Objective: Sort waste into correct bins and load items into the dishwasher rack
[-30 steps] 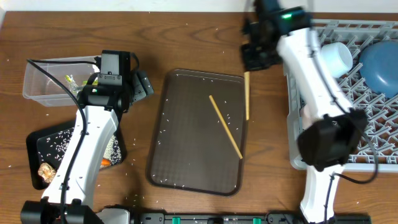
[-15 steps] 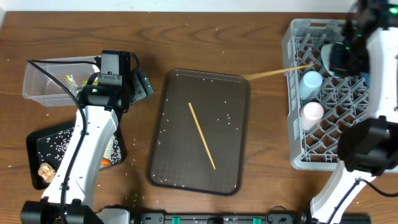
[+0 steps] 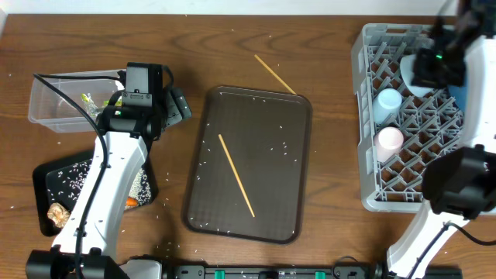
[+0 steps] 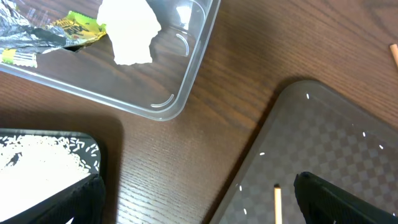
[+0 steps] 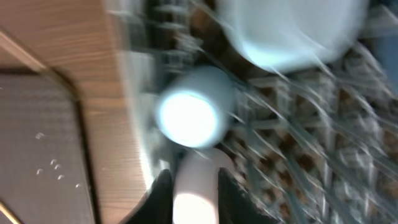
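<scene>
One chopstick lies slantwise on the dark-brown serving tray. A second chopstick lies at the tray's far edge, away from both grippers. My right gripper hovers over the grey dishwasher rack, its jaws a little apart with nothing in them. Below it, blurred, are the light-blue cup, the pink cup and a pale-blue bowl. My left gripper stands open over the table between the clear tub and the serving tray. The tub holds a white napkin and a wrapper.
The black tray at the front left holds rice, a brown lump and a carrot. Rice grains are scattered over the serving tray and the table. The rack takes up the right side.
The right gripper has let go of the chopstick it carried toward the rack; that stick now lies by the tray's far edge. The other chopstick has shifted left on the tray. Left arm unmoved.
</scene>
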Tool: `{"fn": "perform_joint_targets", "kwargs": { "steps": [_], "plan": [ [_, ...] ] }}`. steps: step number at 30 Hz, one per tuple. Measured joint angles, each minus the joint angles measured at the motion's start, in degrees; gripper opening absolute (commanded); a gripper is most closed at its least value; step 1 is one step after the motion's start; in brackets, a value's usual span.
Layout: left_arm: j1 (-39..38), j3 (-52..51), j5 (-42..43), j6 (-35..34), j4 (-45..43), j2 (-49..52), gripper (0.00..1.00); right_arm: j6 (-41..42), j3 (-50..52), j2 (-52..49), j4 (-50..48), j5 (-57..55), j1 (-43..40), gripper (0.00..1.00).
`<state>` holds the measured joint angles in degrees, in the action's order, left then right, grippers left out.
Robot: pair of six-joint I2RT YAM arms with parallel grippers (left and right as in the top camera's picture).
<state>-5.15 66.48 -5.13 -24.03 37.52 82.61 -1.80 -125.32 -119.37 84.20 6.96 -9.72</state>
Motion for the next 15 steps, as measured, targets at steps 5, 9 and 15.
{"fn": "perform_joint_targets", "kwargs": {
  "steps": [5, 9, 15],
  "plan": [
    [0.00, 0.00, 0.02, 0.00, 0.02, 0.00, 0.98, -2.49, -0.13, 0.00, -6.95, 2.29, 10.95, 0.52],
    [0.00, 0.00, 0.00, 0.00, 0.00, 0.00, 0.98, -2.95, 0.24, 0.00, -14.95, 1.84, 20.41, 0.63],
    [0.00, 0.00, 0.00, 0.00, 0.00, 0.00, 0.98, -3.63, 2.73, -1.33, -26.97, -5.79, 30.84, 0.79]
  ]
}}
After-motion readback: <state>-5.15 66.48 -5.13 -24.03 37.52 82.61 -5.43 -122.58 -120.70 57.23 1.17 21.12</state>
